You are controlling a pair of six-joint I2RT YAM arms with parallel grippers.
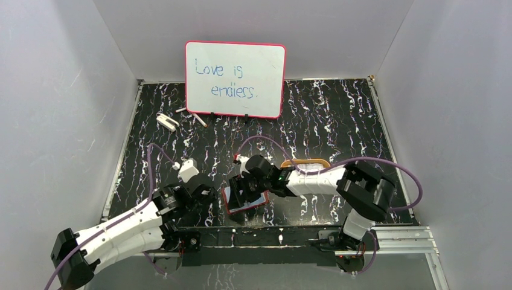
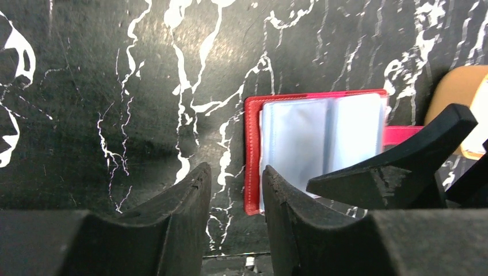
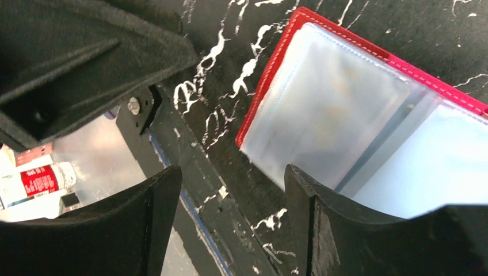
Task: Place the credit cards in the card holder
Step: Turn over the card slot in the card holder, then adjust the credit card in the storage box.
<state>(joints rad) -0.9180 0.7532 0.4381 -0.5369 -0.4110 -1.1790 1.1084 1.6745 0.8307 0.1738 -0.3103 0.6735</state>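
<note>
The card holder lies open on the table near the front edge, a red wallet with pale grey-blue sleeves facing up. It also shows in the left wrist view and the right wrist view. My left gripper is open and empty, low beside the wallet's left edge. My right gripper is open and empty over the wallet's near corner, with one finger above the sleeves. No loose credit card shows clearly. I cannot tell whether the sleeves hold cards.
An orange-rimmed tray sits behind the right arm, with something white in it. The pink-framed whiteboard stands at the back. Small white objects lie at the left. The table's front edge is close.
</note>
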